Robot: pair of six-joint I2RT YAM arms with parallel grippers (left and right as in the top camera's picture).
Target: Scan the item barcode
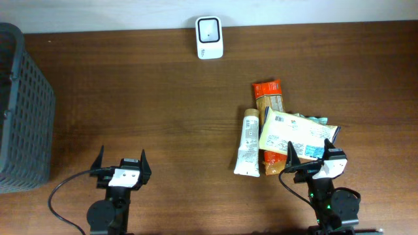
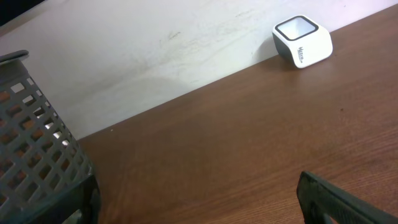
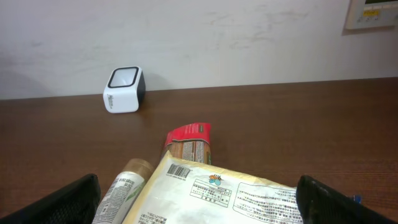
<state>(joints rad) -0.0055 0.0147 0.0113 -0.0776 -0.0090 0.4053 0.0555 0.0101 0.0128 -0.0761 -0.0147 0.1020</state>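
A white barcode scanner [image 1: 209, 37] [image 2: 303, 40] [image 3: 124, 89] stands at the table's far edge, window up. The items lie in a pile at the right: a pale yellow flat packet [image 1: 297, 134] [image 3: 217, 193] with its barcode [image 3: 177, 171] facing up, a white tube [image 1: 249, 143] [image 3: 121, 196] to its left, and a red-topped orange package [image 1: 269, 98] [image 3: 189, 140] partly under it. My right gripper [image 1: 308, 155] [image 3: 205, 205] is open just before the packet's near edge, holding nothing. My left gripper [image 1: 122, 158] [image 2: 202, 205] is open over bare table, far left of the pile.
A dark grey mesh basket [image 1: 23, 111] [image 2: 37, 143] stands at the left edge of the table. A teal-printed item [image 1: 317, 119] peeks out from behind the yellow packet. A white wall runs behind the table's far edge.
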